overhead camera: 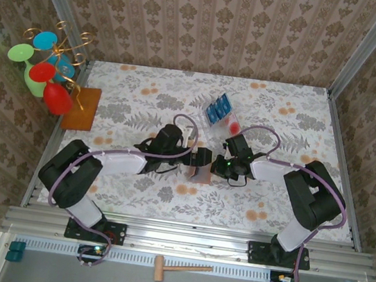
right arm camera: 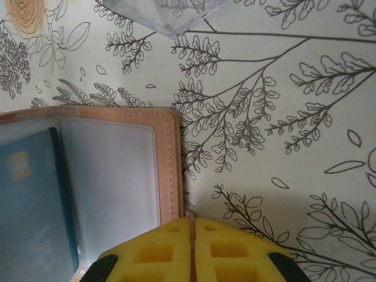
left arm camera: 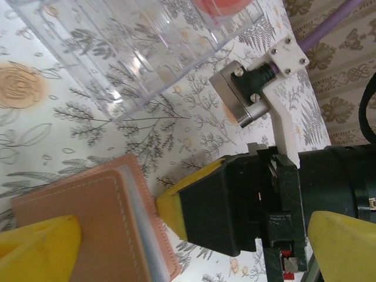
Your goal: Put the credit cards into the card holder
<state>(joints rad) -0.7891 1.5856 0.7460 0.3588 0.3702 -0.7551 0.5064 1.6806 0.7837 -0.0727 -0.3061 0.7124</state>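
- The table (overhead camera: 302, 129) is covered with a pale cloth printed with flowers and leaves, and walls with patterned wallpaper stand around it.
- The card holder (right arm camera: 167, 153) lies open near the middle of the table, between the two grippers. One blue card (right arm camera: 32, 205) sits inside its clear pocket.
- The right gripper (right arm camera: 191, 249) is clenched on the edge of the card holder, and a thin tan strip shows between its yellow pads (right arm camera: 155, 252).
- The left gripper (overhead camera: 201, 158) is released. Its yellow fingers (left arm camera: 38, 247) are spread wide, and one of them is over the cover of the card holder.
- The other credit cards (overhead camera: 219, 107) stand in the clear tray (left arm camera: 117, 64) just behind the grippers, beside its red dot (overhead camera: 234, 125).
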